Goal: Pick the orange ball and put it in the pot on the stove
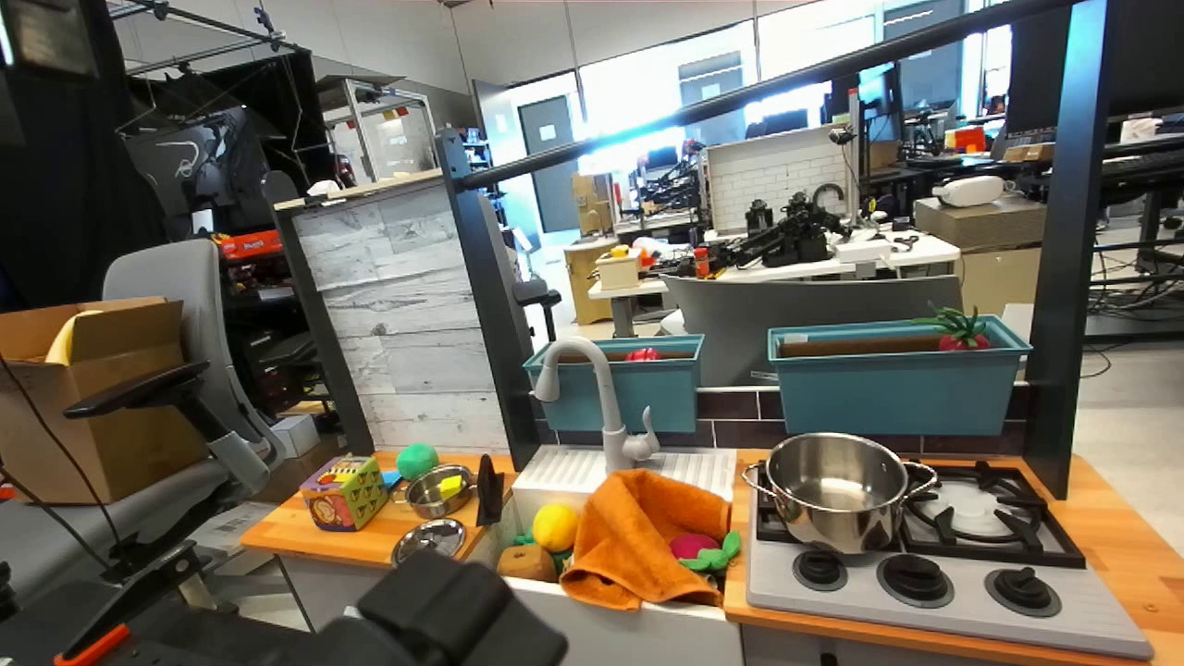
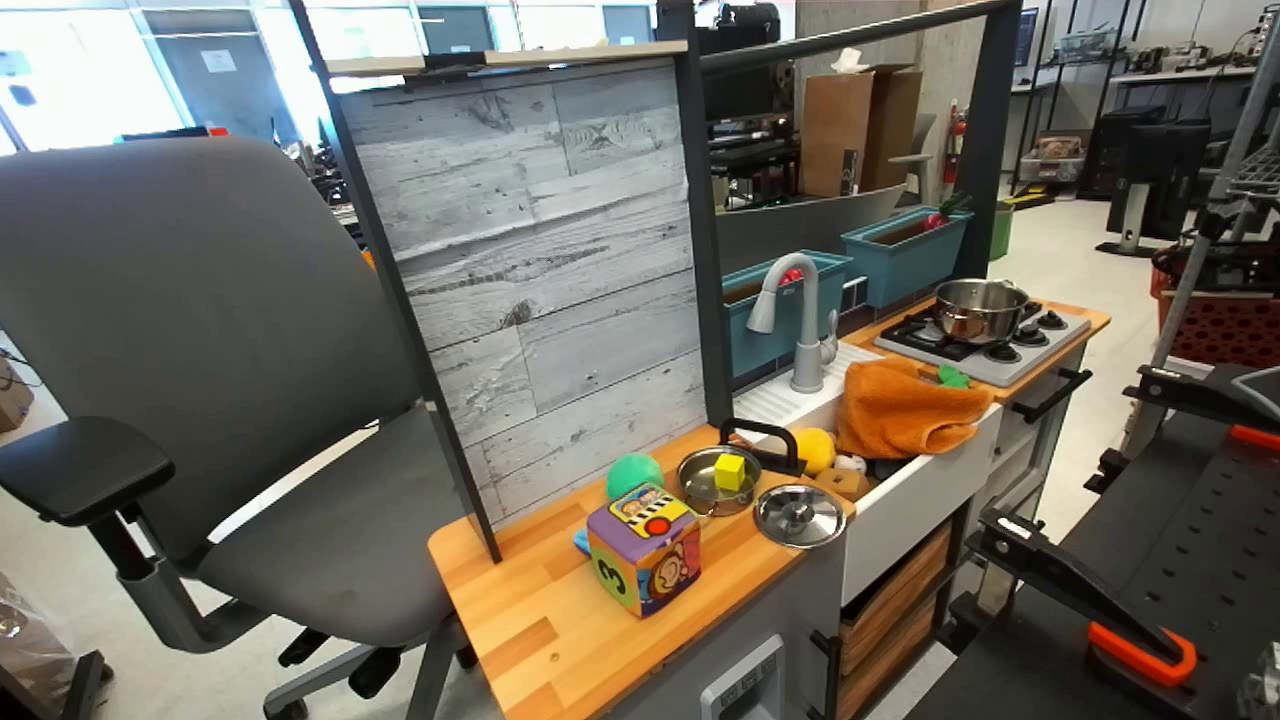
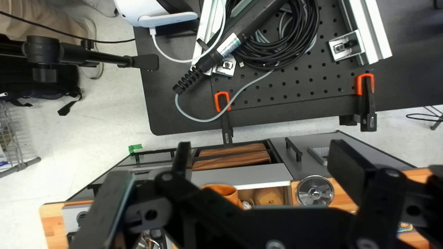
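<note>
Ball (image 1: 555, 528) and cloth (image 1: 638, 535) lie next to each other in the sink (image 2: 920, 500); we cannot tell whether they touch. We see the ball as more yellow than orange. It rests near the sink's end beside the pan (image 2: 700, 500), with a tan toy (image 1: 525, 562) just in front of it. Its outline looks round in both exterior views, so we can make out neither a long axis nor a way it points. The cloth, orange, spills over the sink's front wall and partly covers a purple toy (image 1: 692, 546). Behind the sink the faucet (image 1: 611, 407) arches toward the pan's end.

In the wrist view our claw (image 3: 232, 183) spreads its fingers (image 3: 349, 169) wide apart, and we look through the gap at some of the cloth and the lid (image 3: 315, 191). The claw hangs well apart from the ball.

On the stove (image 1: 1082, 610) the pot (image 1: 832, 523) stands upright, mouth up, toward the side nearer the sink. Its two handles jut to opposite sides, and we read the line between them as running roughly along the worktop (image 2: 530, 590).

At the worktop's far end from the stove we find a cube (image 2: 645, 550), a green ball (image 2: 632, 472) and the pan, which holds a block (image 2: 730, 472). The lid lies flat just beside the pan, near the sink.
</note>
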Robot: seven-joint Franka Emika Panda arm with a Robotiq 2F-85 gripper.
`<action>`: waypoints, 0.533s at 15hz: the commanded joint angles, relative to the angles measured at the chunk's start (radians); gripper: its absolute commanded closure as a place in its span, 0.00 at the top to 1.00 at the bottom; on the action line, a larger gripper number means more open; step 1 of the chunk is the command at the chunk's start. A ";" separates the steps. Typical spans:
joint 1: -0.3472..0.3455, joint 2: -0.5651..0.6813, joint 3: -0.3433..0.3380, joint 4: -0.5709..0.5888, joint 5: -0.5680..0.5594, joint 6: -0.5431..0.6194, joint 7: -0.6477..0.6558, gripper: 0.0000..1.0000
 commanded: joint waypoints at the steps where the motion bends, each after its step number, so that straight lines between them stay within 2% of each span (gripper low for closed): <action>1: 0.016 0.010 -0.024 -0.002 0.008 0.080 0.029 1.00; 8: 0.004 0.078 -0.022 -0.004 0.010 0.295 0.107 1.00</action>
